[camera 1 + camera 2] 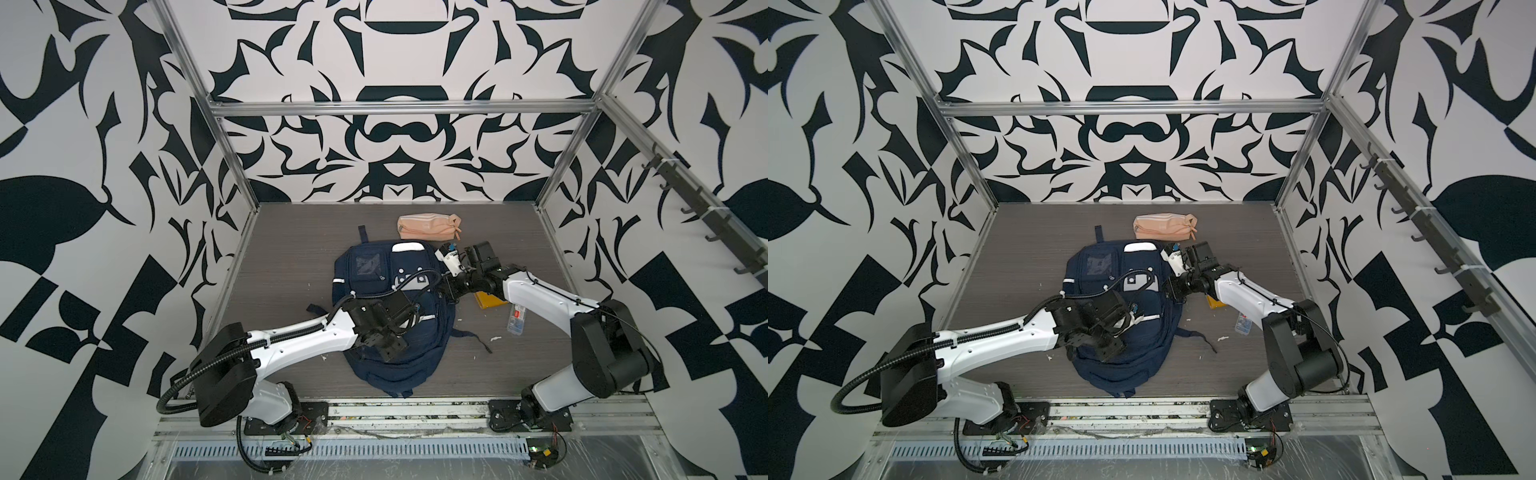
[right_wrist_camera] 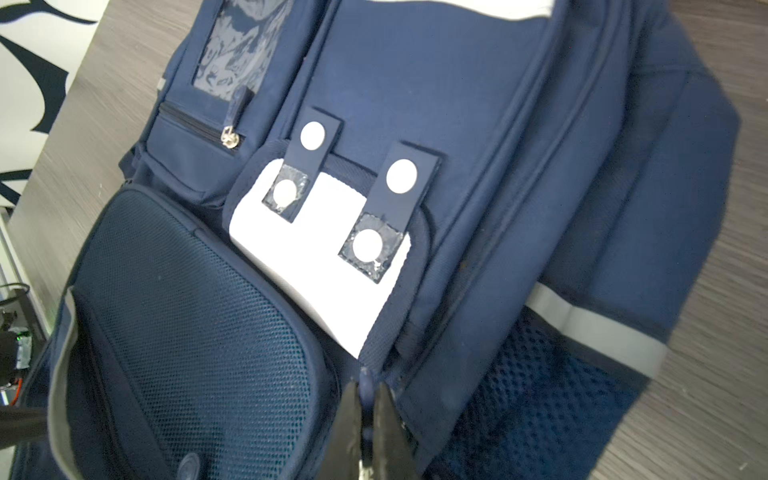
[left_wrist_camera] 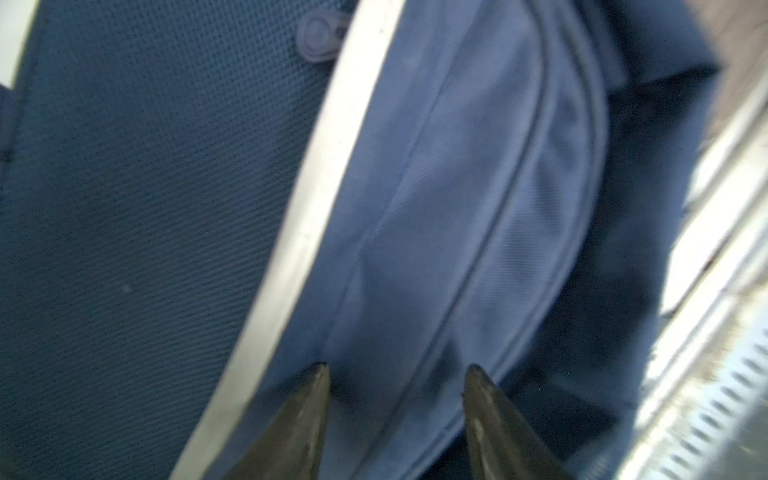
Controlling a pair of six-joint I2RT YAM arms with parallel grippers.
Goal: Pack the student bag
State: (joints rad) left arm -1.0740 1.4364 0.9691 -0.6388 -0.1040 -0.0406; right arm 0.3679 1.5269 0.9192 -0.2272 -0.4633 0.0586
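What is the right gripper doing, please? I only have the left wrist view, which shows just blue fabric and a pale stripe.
Observer: The right gripper is shut on a thin navy tab at a pocket edge of the student bag.
Operator: Thank you. Is anything lying outside the bag?
Observer: Yes, a peach pouch lies on the table on the far side of the bag.
Operator: Anything else out there?
Observer: A yellow flat item, partly under the right arm, and a small clear box lie on the table beside the bag.
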